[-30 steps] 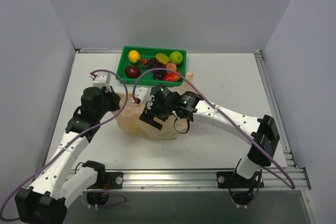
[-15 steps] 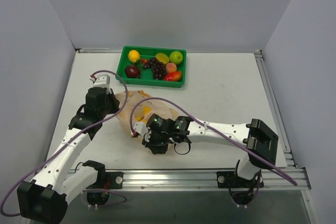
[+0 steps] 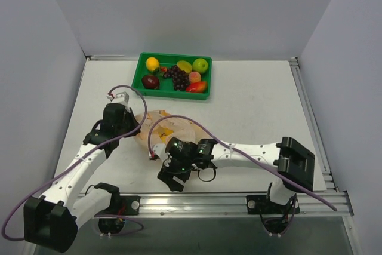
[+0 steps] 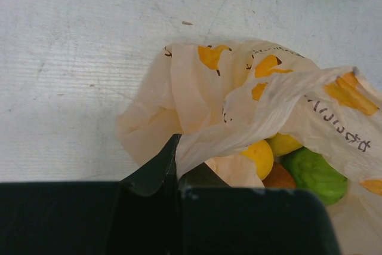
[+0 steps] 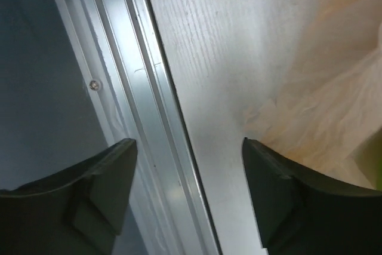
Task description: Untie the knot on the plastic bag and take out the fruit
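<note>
The plastic bag [image 3: 166,125] lies crumpled on the table in front of the tray, its mouth open. My left gripper [image 3: 135,129] is shut on a fold of its edge [image 4: 197,147] at the bag's left side. In the left wrist view the fruit shows inside the bag: a yellow one [image 4: 260,156], a second yellow one [image 4: 285,143], a green one [image 4: 314,174] and an orange one [image 4: 278,177]. I see no knot. My right gripper [image 3: 170,180] is open and empty near the table's front edge, just in front of the bag [image 5: 334,100].
A green tray [image 3: 143,64] at the back holds a grape bunch, a dark red apple and other fruit. An aluminium rail [image 5: 140,117] runs along the table's front edge under my right gripper. Purple cables loop over both arms.
My right gripper has moved off the bag toward the front edge of the table and is empty. The bag has sunk lower and flatter. My left gripper shifted slightly, still holding the bag.
</note>
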Available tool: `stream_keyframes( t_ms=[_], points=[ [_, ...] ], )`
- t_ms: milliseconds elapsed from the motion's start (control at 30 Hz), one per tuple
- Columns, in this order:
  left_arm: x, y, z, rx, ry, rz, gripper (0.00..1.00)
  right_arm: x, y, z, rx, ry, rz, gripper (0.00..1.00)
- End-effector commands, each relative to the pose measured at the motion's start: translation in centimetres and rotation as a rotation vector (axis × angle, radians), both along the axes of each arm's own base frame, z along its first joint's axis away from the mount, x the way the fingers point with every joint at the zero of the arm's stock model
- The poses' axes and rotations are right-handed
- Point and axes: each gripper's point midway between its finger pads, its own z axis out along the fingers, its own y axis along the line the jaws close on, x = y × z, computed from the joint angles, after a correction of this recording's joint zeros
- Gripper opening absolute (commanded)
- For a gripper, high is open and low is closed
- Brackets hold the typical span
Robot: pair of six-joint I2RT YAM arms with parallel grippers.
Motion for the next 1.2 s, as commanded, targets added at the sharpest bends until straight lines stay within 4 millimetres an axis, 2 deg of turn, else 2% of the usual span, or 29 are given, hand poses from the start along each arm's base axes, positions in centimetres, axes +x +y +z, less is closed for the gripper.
stream_keyframes(
  t_ms=[0,67,167,200,267,367,467,500,533,567,600,633,700,733,767,800,833,867,900,933,967,1033,1100,1167],
  points=[
    [0.5,-0.8,1.1,-0.032,-0.050,-0.035,0.07,2.0,0.6,9.5,0.165,-0.173,-0.103,0.75],
    [0.4,-1.1,1.3,-0.038,-0.053,-0.061,0.08,2.6,1.0,13.2,0.231,-0.213,-0.126,0.80],
    [0.4,-1.3,1.5,-0.039,-0.059,-0.070,0.08,3.8,0.7,17.4,0.279,-0.285,-0.175,0.82],
    [0.4,-1.3,1.6,-0.040,-0.062,-0.073,0.08,4.1,0.5,17.8,0.276,-0.305,-0.186,0.82],
    [0.3,-1.4,1.5,-0.039,-0.056,-0.085,0.08,6.1,0.1,19.0,0.271,-0.399,-0.244,0.81],
    [0.2,-1.6,1.4,-0.032,-0.053,-0.094,0.08,8.4,-0.3,18.6,0.214,-0.487,-0.296,0.80],
    [0.1,-1.8,1.4,-0.020,-0.052,-0.103,0.09,10.9,-1.2,16.3,0.114,-0.542,-0.358,0.80],
    [-0.1,-2.1,1.4,-0.015,-0.050,-0.116,0.09,11.4,-1.8,14.5,0.057,-0.552,-0.370,0.80],
    [-0.3,-2.1,1.3,-0.007,-0.044,-0.119,0.09,12.2,-2.4,13.6,0.021,-0.571,-0.395,0.80],
    [-0.4,-2.3,1.3,-0.002,-0.044,-0.124,0.09,13.4,-3.6,13.0,-0.031,-0.629,-0.448,0.79],
    [-0.4,-2.1,1.2,0.019,-0.047,-0.112,0.10,13.6,-4.7,11.1,-0.094,-0.638,-0.469,0.78],
    [-0.9,-2.4,1.1,0.030,-0.040,-0.124,0.10,14.4,-5.9,10.1,-0.135,-0.658,-0.514,0.77],
    [-1.6,-2.5,0.7,0.032,-0.025,-0.120,0.10,15.4,-7.8,9.0,-0.157,-0.663,-0.623,0.64],
    [-2.3,-2.7,0.3,0.018,-0.013,-0.119,0.10,15.1,-9.7,6.8,-0.207,-0.644,-0.649,0.47],
    [-2.7,-2.7,0.1,0.010,-0.011,-0.110,0.10,16.0,-10.7,7.0,-0.165,-0.634,-0.728,0.37],
    [-2.9,-2.7,0.0,0.000,-0.011,-0.100,0.10,15.9,-11.4,6.0,-0.151,-0.600,-0.761,0.29],
    [-3.4,-2.4,-0.5,-0.005,-0.012,-0.086,0.10,15.3,-12.9,3.7,-0.161,-0.545,-0.811,0.22],
    [-3.6,-2.5,-0.6,-0.023,-0.011,-0.070,0.10,16.5,-13.7,4.0,-0.080,-0.505,-0.897,0.17],
    [-3.8,-2.4,-0.8,-0.031,-0.009,-0.062,0.10,16.5,-13.9,3.3,-0.038,-0.454,-0.930,0.15],
    [-3.9,-2.5,-0.8,-0.043,-0.013,-0.056,0.10,15.0,-14.4,0.5,-0.023,-0.329,-0.927,0.11],
    [-4.1,-2.6,-1.4,-0.055,-0.001,-0.051,0.10,16.6,-14.1,1.2,0.086,-0.295,-0.988,0.11],
    [-4.1,-2.8,-2.1,-0.063,0.014,-0.045,0.10,16.2,-13.8,0.4,0.158,-0.178,-1.007,0.10],
    [-4.1,-2.8,-2.7,-0.055,0.034,-0.037,0.10,16.8,-14.1,-0.2,0.211,-0.127,-1.037,0.10],
    [-3.6,-2.4,-3.0,-0.031,0.036,-0.009,0.10,16.8,-13.4,-0.4,0.243,-0.070,-1.019,0.10]
  ],
)
